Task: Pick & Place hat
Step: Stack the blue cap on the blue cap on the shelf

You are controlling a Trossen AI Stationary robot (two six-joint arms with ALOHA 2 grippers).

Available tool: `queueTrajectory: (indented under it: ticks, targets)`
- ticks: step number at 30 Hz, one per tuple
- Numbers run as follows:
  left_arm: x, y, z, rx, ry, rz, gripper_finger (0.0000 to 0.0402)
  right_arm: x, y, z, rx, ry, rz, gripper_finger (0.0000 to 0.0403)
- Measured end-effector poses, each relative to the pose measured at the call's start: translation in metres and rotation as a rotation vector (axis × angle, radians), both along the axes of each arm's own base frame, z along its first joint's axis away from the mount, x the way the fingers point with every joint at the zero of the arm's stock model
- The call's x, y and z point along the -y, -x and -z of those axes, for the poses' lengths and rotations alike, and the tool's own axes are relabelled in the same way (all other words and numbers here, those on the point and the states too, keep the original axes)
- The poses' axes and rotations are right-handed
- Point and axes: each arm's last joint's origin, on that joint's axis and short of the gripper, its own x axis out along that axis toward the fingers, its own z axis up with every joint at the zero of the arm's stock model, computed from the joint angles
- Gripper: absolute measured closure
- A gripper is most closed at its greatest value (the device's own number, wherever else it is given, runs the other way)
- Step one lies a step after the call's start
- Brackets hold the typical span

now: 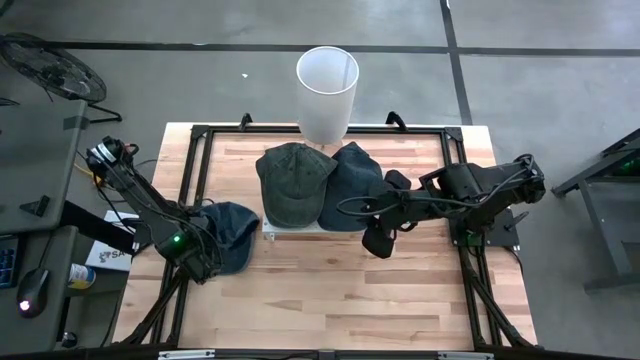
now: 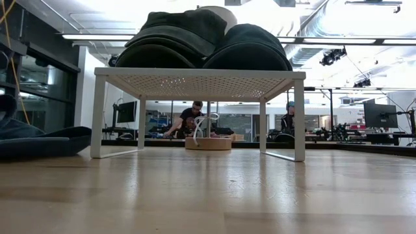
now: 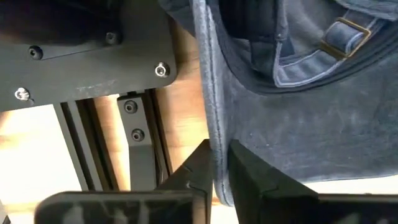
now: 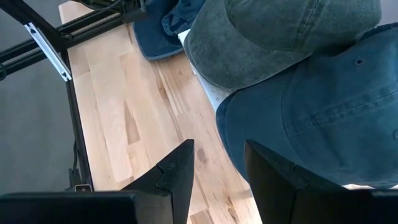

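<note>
A blue denim hat (image 1: pixel 228 235) lies on the wooden table at its left side, also seen in the low view (image 2: pixel 39 140). My left gripper (image 1: pixel 200 262) stands over its near-left edge, pointing down, shut on that edge (image 3: pixel 217 155). A green cap (image 1: pixel 292 180) and a dark blue cap (image 1: pixel 352 185) rest on a white wire shelf (image 2: pixel 201 81) at the table's middle. My right gripper (image 1: pixel 378 240) hovers open, right of the shelf and beside the dark blue cap (image 4: pixel 323 118), with nothing between its fingers. My left gripper pinches the blue hat's outer edge (image 3: pixel 212 124) between its two fingers, which come from above and point down. The edge runs straight between the fingertips. The hat lies on the table, its inside and strap buckle (image 3: pixel 345 31) showing.
A white bucket-shaped thing stands just inside the table's far edge. A black metal frame (image 1: pixel 190 160) runs around the tabletop, close to my left gripper. Bare wood (image 1: pixel 330 290) lies in front of the shelf. People sit in the room behind the table (image 2: pixel 192 117).
</note>
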Motion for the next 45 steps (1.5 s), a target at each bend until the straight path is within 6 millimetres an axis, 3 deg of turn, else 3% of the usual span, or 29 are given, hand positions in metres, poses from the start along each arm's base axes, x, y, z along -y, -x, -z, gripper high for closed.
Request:
queueTrajectory:
  ticks: [9, 17, 36, 45]
  targets:
    - [0.007, -0.003, 0.000, 0.001, 0.108, 0.128, 0.0387, -0.001, 0.000, 0.000, -0.011, -0.034, -0.028, 0.0269]
    - [0.022, -0.012, -0.008, 0.064, 0.324, 0.380, 0.0389, -0.002, 0.000, 0.000, -0.019, -0.055, -0.052, 0.0269]
    - [0.048, -0.039, -0.071, 0.506, 0.371, 0.850, 0.0390, -0.009, 0.002, 0.001, -0.051, -0.041, -0.267, 0.0269]
    - [0.061, -0.047, -0.083, 0.704, 0.470, 1.021, 0.0390, -0.032, 0.002, -0.007, 0.071, 0.023, -0.433, 0.0269]
